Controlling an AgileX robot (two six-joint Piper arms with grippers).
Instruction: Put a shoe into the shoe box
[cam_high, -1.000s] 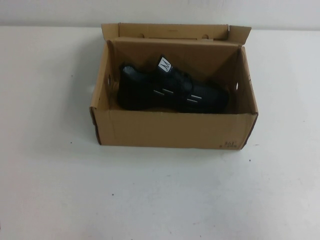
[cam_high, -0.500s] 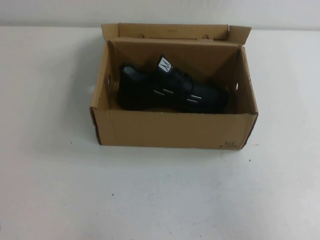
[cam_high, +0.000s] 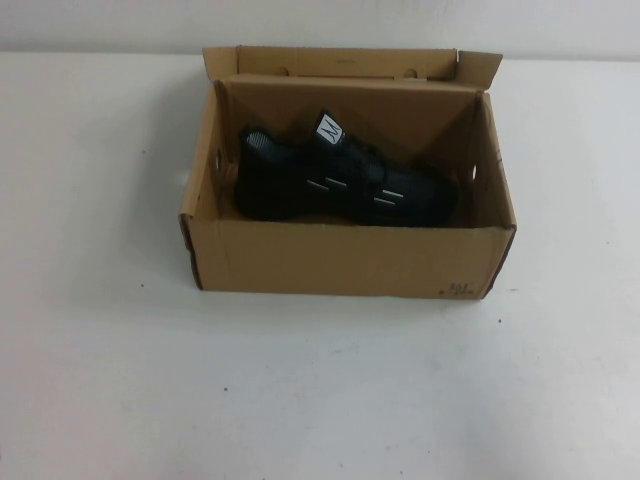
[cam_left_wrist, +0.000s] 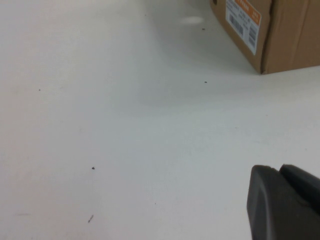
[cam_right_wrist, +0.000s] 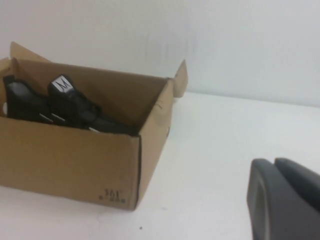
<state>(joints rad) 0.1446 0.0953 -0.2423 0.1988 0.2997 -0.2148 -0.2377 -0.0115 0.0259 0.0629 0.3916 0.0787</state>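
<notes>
The black sneaker (cam_high: 340, 185) lies inside the open brown shoe box (cam_high: 340, 262) at the table's far middle, toe to the right, white tongue label up. The right wrist view also shows the shoe (cam_right_wrist: 65, 107) in the box (cam_right_wrist: 70, 160). My left gripper (cam_left_wrist: 279, 169) is shut and empty, low over the bare table, well away from a corner of the box (cam_left_wrist: 287, 35). My right gripper (cam_right_wrist: 274, 162) is shut and empty, off to the box's right. Neither gripper shows in the high view.
The white table (cam_high: 320, 390) spreads around the box on every side. A white and orange barcode label (cam_left_wrist: 242, 20) is stuck on the box's side. A pale wall runs along the far edge.
</notes>
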